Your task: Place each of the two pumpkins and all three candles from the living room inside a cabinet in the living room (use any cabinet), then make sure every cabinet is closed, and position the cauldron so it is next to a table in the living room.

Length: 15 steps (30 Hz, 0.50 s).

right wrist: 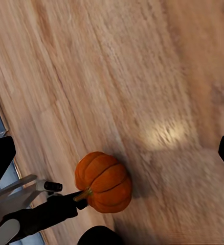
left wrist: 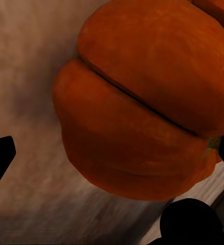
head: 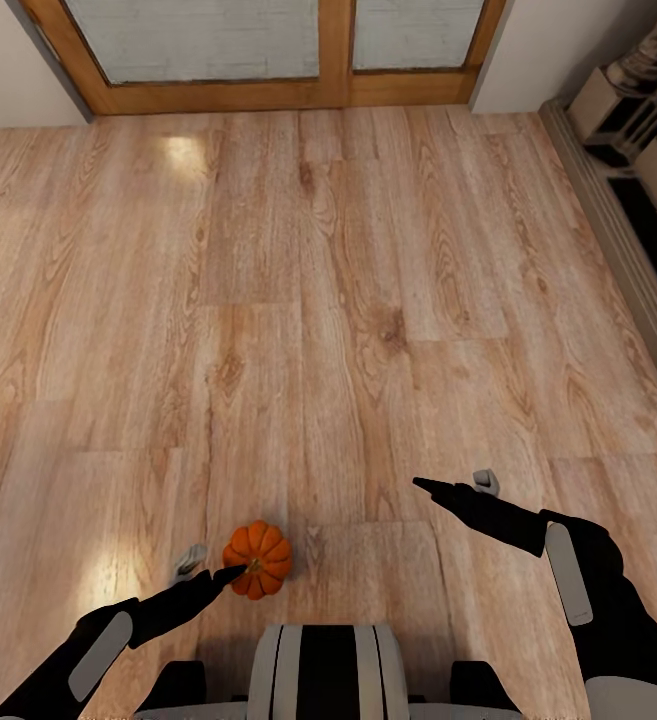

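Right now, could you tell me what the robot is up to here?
The robot is over bare wooden floor, carrying one pumpkin at the tip of its left gripper, seemingly held by the stem. The right gripper hangs empty with fingers apart. A wood-framed door lies ahead.

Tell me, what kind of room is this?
Probably a room in a home, maybe a living room: a light wooden plank floor, a wood-framed glass door at the far wall, and a small orange pumpkin at the left end effector.
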Motion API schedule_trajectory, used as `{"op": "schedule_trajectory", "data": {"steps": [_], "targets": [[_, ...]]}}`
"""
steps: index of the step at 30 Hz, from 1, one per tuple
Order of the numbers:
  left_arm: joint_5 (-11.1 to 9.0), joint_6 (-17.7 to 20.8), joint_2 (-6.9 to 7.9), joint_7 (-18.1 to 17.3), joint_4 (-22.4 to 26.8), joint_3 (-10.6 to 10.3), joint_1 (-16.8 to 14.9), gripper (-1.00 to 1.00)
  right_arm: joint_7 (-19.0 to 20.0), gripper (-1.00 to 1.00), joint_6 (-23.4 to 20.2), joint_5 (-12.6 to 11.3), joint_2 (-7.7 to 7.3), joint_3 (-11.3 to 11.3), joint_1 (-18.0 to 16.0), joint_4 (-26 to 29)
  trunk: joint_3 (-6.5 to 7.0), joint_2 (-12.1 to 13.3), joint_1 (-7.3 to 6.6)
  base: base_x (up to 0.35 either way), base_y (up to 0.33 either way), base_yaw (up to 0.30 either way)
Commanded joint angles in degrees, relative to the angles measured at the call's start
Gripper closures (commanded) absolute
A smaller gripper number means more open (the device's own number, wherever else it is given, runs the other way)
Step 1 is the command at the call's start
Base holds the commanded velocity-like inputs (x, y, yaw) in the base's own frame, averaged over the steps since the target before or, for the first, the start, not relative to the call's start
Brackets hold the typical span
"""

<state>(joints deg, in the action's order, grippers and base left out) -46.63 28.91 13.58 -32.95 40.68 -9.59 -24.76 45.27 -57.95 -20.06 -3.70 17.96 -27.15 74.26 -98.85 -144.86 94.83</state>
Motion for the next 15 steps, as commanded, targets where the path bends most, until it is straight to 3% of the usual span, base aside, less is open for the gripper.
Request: {"op": "schedule_trajectory", "data": {"steps": [1,11,15], "targets": [[-0.57,0.36,0.05,0.08,0.01,-0.17,-0.02,-1.00,0.34,-1.00,-0.24,0.19,0.01,0.10,-0.03,0.01,-0.26,-0.03,0.01,0.000,0.000,0.000],[-0.61,0.36,0.06,-0.01,0.01,-0.15,-0.02,-1.00,0.34,-1.00,-0.24,0.19,0.01,0.08,-0.03,0.01,-0.26,-0.03,0.01,0.000,0.000,0.000],[-0.63,0.36,0.05,0.00,0.01,-0.22,-0.02,-1.00,0.34,-1.00,-0.24,0.19,0.01,0.08,-0.06,0.02,-0.26,-0.03,0.01,0.000,-0.119,0.000]]}}
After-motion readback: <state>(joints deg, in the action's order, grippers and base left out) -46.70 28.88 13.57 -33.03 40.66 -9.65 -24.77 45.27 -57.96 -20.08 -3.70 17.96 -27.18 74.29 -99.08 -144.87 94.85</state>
